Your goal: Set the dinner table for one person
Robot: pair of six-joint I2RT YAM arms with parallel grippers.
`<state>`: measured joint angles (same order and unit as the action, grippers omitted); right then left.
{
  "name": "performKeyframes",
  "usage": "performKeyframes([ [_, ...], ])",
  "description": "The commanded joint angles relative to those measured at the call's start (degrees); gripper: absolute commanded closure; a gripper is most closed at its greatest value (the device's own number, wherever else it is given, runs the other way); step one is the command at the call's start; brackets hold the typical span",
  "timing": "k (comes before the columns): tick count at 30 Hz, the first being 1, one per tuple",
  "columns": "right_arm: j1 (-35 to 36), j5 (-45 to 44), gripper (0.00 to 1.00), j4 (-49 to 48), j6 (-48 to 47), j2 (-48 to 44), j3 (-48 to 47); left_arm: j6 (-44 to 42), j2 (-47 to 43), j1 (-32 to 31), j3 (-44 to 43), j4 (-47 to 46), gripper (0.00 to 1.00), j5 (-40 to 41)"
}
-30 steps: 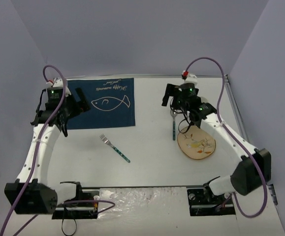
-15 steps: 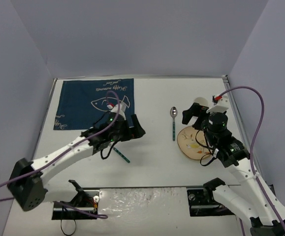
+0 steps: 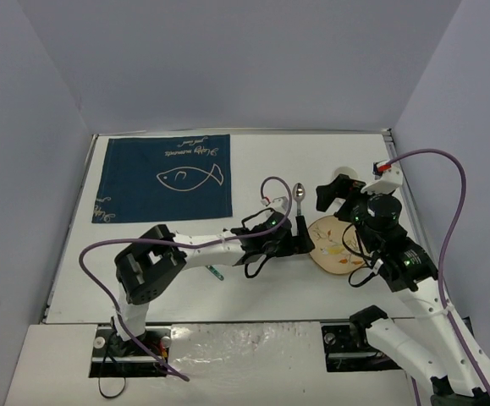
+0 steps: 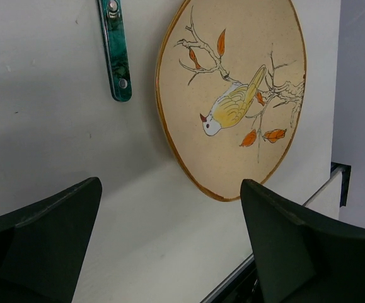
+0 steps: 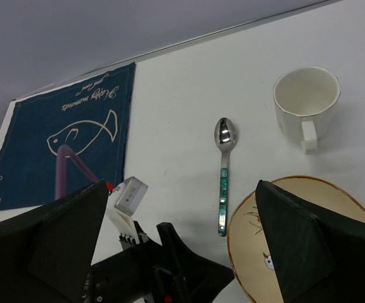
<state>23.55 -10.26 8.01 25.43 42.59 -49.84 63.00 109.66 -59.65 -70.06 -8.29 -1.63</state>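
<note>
A white dinner table (image 3: 261,165) fills the floor of a grey-walled enclosure. It lies flat. From overhead its longer span seems to run left to right, with its edges square to the walls and a thin metal strip along the right side.

On the far left corner lies a dark blue mat (image 3: 164,178) printed with a white fish. Right of centre is a spoon (image 3: 299,196), its bowl toward the far wall and its handle toward the arms. Just right of the spoon sits a beige plate (image 3: 327,252), and beyond the plate is a white cup (image 3: 344,176).

The left gripper (image 3: 300,241) reaches low across the table to the plate's near-left rim, just beside the end of the spoon's handle. Its fingers are spread wide with nothing between them. The right gripper (image 3: 338,193) hangs above the plate and cup, its fingers likewise spread wide and empty.

Only the overhead view shows a teal cutlery handle (image 3: 215,271) peeking from under the left arm, with its head hidden. The left wrist view most clearly shows the plate's (image 4: 232,95) painting, a yellow bird on a branch with orange leaves. The right wrist view shows the cup (image 5: 305,101) whole, handle turned toward the plate, whereas from overhead the right gripper half hides it.
</note>
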Motion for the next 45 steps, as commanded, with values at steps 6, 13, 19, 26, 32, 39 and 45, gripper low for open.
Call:
performKeyframes([
  [6,-0.2,0.3,0.00,-3.4,-0.5,-1.7,-2.2,7.3,4.1,-1.9,-5.2,-8.0,0.29,-3.7],
  [13,-0.3,0.8,0.00,-3.4,-0.4,-2.0,-1.9,10.2,8.7,-2.1,-6.1,-11.3,0.40,-3.6],
  [19,-0.2,0.5,0.00,-3.4,-0.8,-2.3,-2.0,14.0,12.3,-2.1,-5.6,-14.1,0.49,-2.3],
  [26,-0.3,0.1,0.00,-3.4,-1.3,-2.8,-1.5,15.6,12.8,-2.1,-4.6,-15.6,0.60,-0.3],
  [32,-0.2,0.2,0.00,-3.4,-1.8,-2.2,-1.3,16.9,13.8,-2.0,-3.6,-16.7,0.83,-0.4],
  [39,-0.2,0.2,0.00,-3.4,-2.1,-2.1,-1.4,16.3,10.1,-1.9,-0.7,-18.4,1.00,0.0],
  [45,-0.3,0.8,0.00,-3.4,-3.1,-1.7,-3.2,13.5,-0.3,-0.1,3.2,-22.2,1.00,0.0],
])
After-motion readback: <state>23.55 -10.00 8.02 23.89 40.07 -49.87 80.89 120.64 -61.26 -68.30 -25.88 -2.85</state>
